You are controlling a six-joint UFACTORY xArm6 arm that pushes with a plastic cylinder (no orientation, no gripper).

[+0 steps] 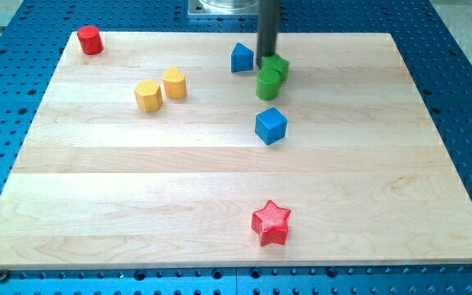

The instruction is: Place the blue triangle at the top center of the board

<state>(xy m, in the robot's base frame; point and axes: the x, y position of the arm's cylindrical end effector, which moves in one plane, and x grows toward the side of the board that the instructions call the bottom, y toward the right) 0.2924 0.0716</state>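
Blue triangle block (242,58) near top centre of the pale wooden surface (138,180), just left of my tip (265,67), possibly touching; two green blocks (271,77) on the tip's right; no jaws here, only the dark rod

My rod comes straight down from the view's top edge, upright and dark, right of centre. My tip (266,66) sits low at the top centre, its very end partly hidden.
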